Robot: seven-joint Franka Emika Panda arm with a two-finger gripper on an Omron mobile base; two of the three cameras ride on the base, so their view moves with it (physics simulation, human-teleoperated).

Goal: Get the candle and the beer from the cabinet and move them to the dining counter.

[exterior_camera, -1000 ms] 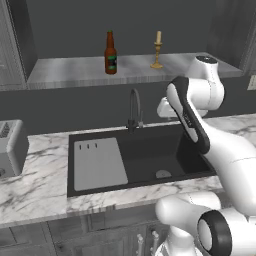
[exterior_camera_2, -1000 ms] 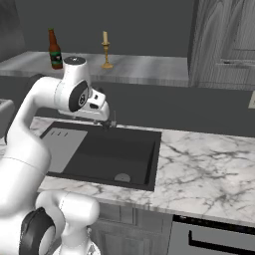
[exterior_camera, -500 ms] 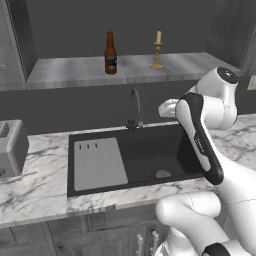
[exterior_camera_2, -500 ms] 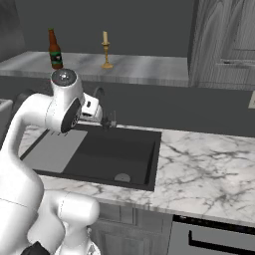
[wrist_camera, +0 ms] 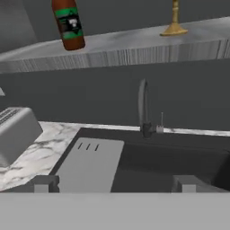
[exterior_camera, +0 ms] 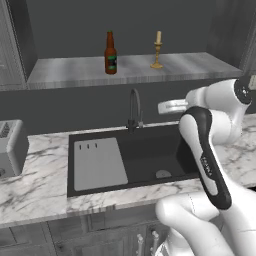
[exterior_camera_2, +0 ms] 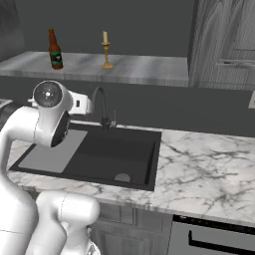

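Two items on cabinet (exterior_camera: pixel 60 75) shelf, sink (exterior_camera: pixel 145 165) below

I count one brown glass bottle (exterior_camera: pixel 110 53), one cream candle on a gold stand (exterior_camera: pixel 157 50), one black sink (exterior_camera: pixel 131 159), one tap (exterior_camera: pixel 134 109), one toaster (exterior_camera: pixel 11 146).

A white, grey-veined marble counter (exterior_camera_2: pixel 199 164) holds a black sink (exterior_camera: pixel 135 160) with a dark curved tap (exterior_camera: pixel 134 107) behind it. A silver toaster (exterior_camera: pixel 11 145) stands at the counter's left end. The wall (exterior_camera: pixel 135 22) is dark grey; grey wood-grain doors (exterior_camera_2: pixel 224 40) hang at right.
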